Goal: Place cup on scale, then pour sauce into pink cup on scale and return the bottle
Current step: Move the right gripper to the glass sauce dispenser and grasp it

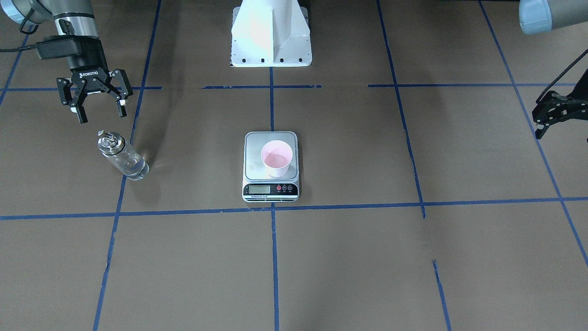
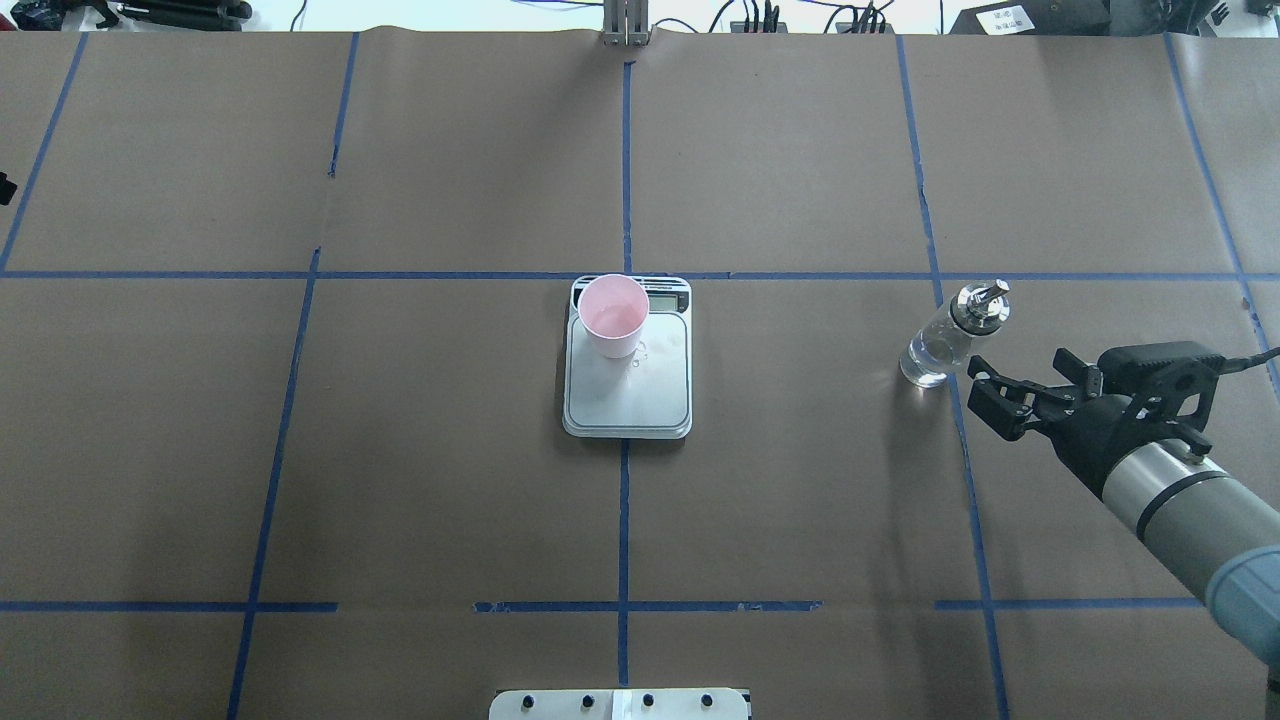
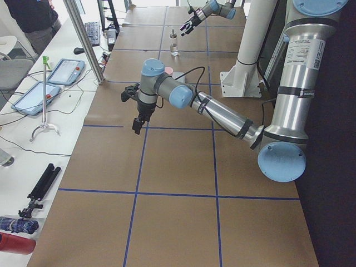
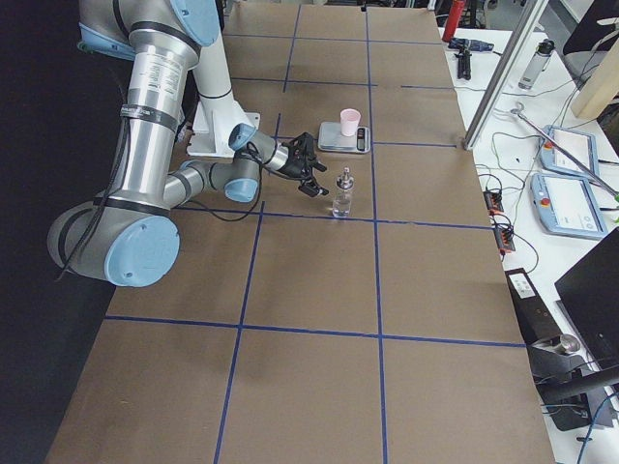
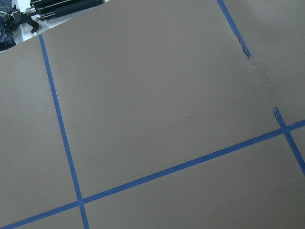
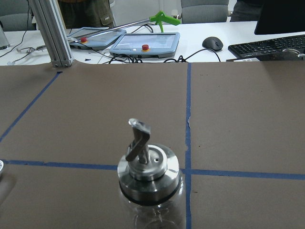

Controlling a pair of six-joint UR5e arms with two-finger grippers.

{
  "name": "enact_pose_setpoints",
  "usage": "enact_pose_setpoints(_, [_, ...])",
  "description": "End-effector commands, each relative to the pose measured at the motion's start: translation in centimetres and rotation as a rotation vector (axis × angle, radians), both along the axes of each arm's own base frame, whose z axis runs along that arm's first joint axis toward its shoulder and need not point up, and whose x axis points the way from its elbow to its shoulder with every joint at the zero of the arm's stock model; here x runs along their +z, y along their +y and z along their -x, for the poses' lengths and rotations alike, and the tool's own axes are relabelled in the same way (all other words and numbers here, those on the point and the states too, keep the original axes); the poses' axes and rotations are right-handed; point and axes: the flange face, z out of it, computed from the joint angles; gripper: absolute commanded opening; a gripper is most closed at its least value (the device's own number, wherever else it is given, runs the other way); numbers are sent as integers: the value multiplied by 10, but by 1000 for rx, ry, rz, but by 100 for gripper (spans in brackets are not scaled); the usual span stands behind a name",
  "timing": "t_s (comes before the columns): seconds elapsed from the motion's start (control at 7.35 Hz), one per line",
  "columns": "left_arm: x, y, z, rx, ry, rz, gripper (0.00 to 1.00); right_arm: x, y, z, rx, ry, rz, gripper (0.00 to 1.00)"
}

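In the front-facing view I see the bottle [image 1: 123, 156] upright on the table [image 1: 349, 257] on the robot's right, well apart from the scale [image 1: 254, 158]. The cup [image 1: 276, 158] stands on the scale's platform, toward the display end. The right gripper [image 1: 103, 116] hangs near the bottle, fingers spread and holding nothing. The left gripper [image 1: 549, 115] sits at the frame edge, and I cannot tell how its jaws stand. From overhead, the sauce [image 2: 925, 362] lies low in the glass, so I judge the bottle light, bottom-weighted and apt to slosh when tipped. The left wrist camera gives me mostly brown paper and blue tape. The right wrist camera looks straight at the metal pourer cap [image 6: 147, 167], with glass shoulders just below. Smooth rigid glass will slip and could crack, so I would pinch the cylindrical body at mid-height, below the cap, firmly but without crushing. I'd keep clear of the paper cup, which looks easy to knock over.
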Motion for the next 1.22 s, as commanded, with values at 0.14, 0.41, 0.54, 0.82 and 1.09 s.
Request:
enact_pose_setpoints(0.14, [-1, 0, 0, 0, 0, -1, 100, 25, -4, 42, 58, 38, -41, 99])
enact_pose_setpoints(0.41, [-1, 0, 0, 0, 0, -1, 100, 27, -14, 73, 79, 43, -57, 100])
enact_pose_setpoints(0.54, [-1, 0, 0, 0, 0, 1, 100, 33, -14, 77, 75, 60, -57, 100])
enact_pose_setpoints(0.82, [-2, -2, -1, -1, 1, 0, 100, 53, -16, 83, 82, 102, -54, 100])
enact_pose_setpoints(1.09, [-2, -2, -1, -1, 0, 2, 100, 60, -21, 95, 92, 117, -56, 100])
